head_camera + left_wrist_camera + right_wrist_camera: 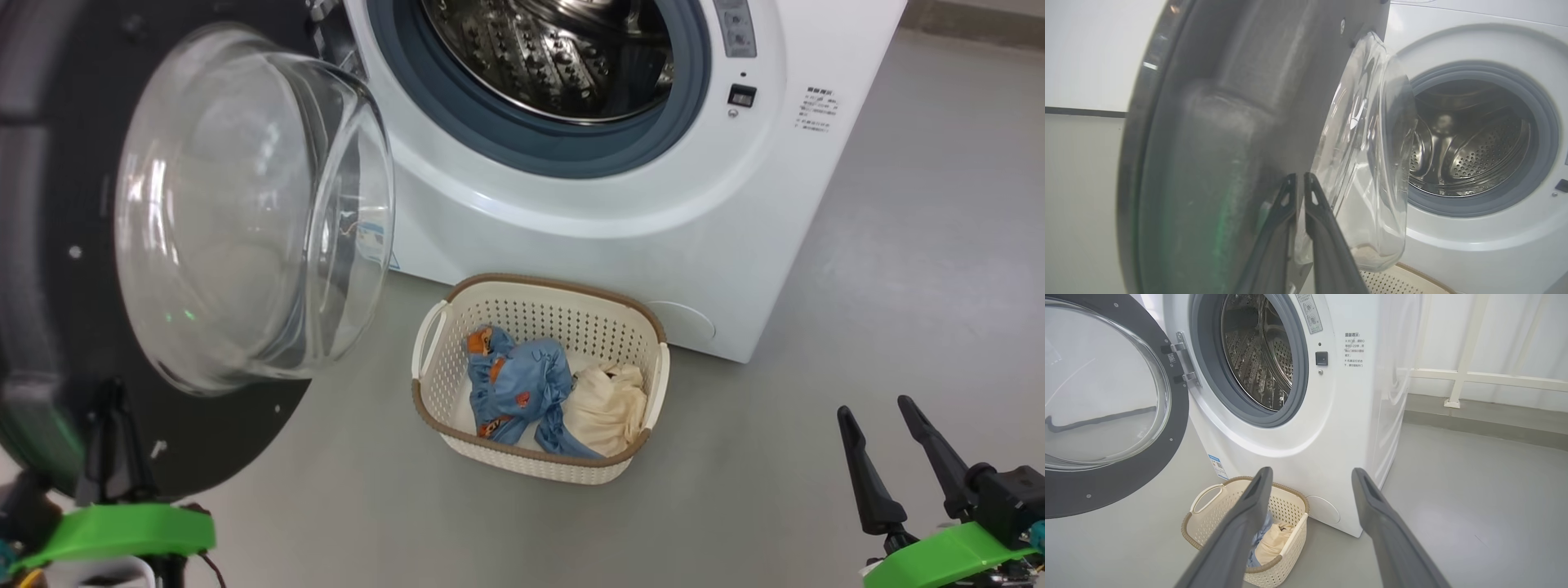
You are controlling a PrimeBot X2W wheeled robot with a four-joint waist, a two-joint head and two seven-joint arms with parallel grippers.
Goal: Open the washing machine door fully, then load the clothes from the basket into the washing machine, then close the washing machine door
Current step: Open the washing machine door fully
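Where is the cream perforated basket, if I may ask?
The cream perforated basket stands on the grey floor, head-view centre, before the white washing machine, right of its round black door.

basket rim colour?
Brown, with a woven look; the basket itself is cream and perforated. It shows best in the head view.

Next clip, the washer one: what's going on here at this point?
The washing machine door is swung open to the robot's left, with the shut left gripper at its inner face beside the glass bowl. The right gripper is open and empty, low on the right. The clothes lie in the basket in front of the washing machine; loading has not begun.
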